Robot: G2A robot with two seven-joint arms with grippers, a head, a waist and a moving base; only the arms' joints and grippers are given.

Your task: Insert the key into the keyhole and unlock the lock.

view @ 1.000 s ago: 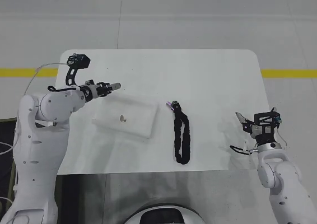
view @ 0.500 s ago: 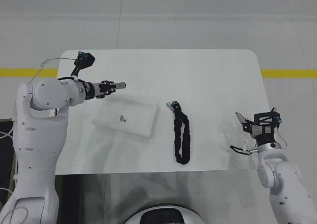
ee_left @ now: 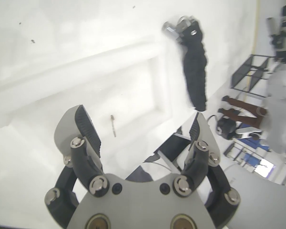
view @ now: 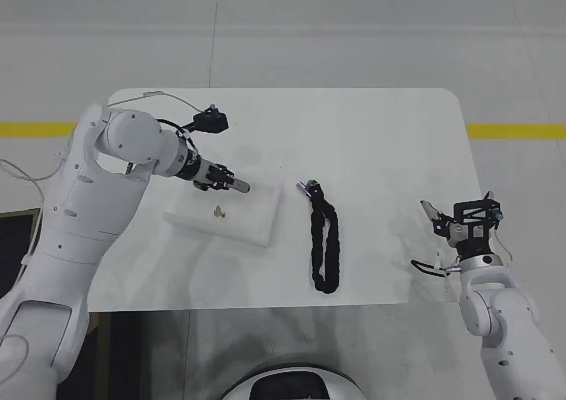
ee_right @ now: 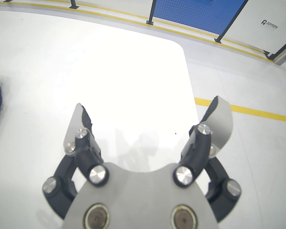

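Observation:
A small metal key (view: 219, 211) (ee_left: 113, 125) lies in a shallow white tray (view: 263, 226) (ee_left: 157, 72) left of the table's middle. The lock is a black sleeved chain (view: 324, 243) (ee_left: 196, 70) with a metal lock body (view: 309, 187) (ee_left: 175, 27) at its far end, lying right of the tray. My left gripper (view: 241, 187) (ee_left: 143, 122) hovers open over the tray's far edge, still well above the key and a little behind and right of it, nothing between its fingers. My right gripper (view: 431, 236) (ee_right: 149, 113) stands open and empty near the table's right front edge.
The white table (view: 383, 130) has bare room at the back and between the chain and the right gripper. Grey floor with a yellow line (view: 533, 131) lies beyond the table; blue and white panels (ee_right: 200, 3) stand in the room behind.
My left arm has swung from the table's back left corner rightward and nearer, bringing its gripper over the tray near the key. The right arm, key and chain have stayed put.

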